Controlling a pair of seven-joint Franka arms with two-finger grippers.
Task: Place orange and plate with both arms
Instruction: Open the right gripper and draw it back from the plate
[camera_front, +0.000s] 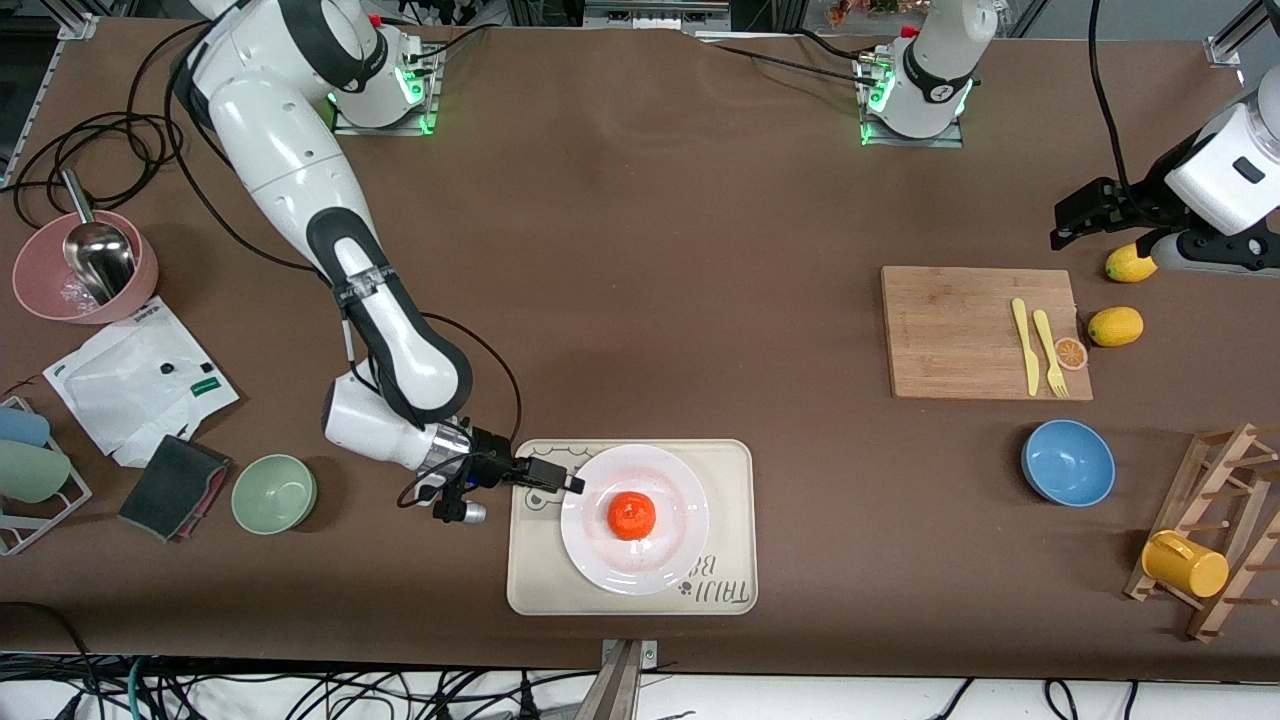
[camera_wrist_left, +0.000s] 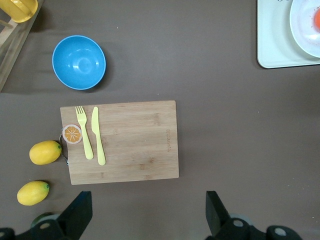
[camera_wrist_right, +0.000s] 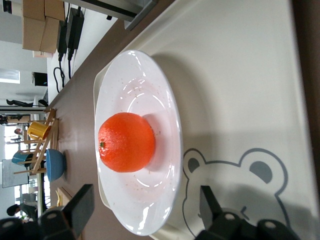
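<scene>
White plate (camera_front: 634, 520) is sitting flat on the cream bear-print tray (camera_front: 725, 470), and the orange (camera_front: 631, 515) is resting right in the middle of the plate, so honestly this looks pretty much wrapped up to me. Both task things seem to be where they belong. All I'd guess is left is getting the arm clear.

Right hand (camera_front: 570, 484) is low at the plate's rim, on the side toward the right arm's end of the desk. In the right wrist view its fingers (camera_wrist_right: 82, 207) stand apart with nothing between them, the orange sitting free out in front, so it isn't gripping anything. Left hand (camera_front: 1075, 222) is well away from the plate, up over the desk near one of the lemons (camera_front: 1130, 263) at the left arm's end, fingers (camera_wrist_left: 80, 212) spread wide and empty. That arm just looks parked.

Other stuff relative to the plate: green bowl (camera_front: 274, 493) toward the right arm's end, past the right hand; blue bowl (camera_front: 1068, 462) toward the left arm's end; wooden cutting board (camera_front: 975, 335) farther from the front camera with a yellow fork (camera_front: 1050, 352), knife (camera_front: 1024, 346) and a thin orange slice (camera_front: 1071, 353) on it.

Nothing really blocks anything. Only thing I'd watch is the right hand being so close to the rim, since a sloppy pull-out could nudge the plate and roll the orange.
</scene>
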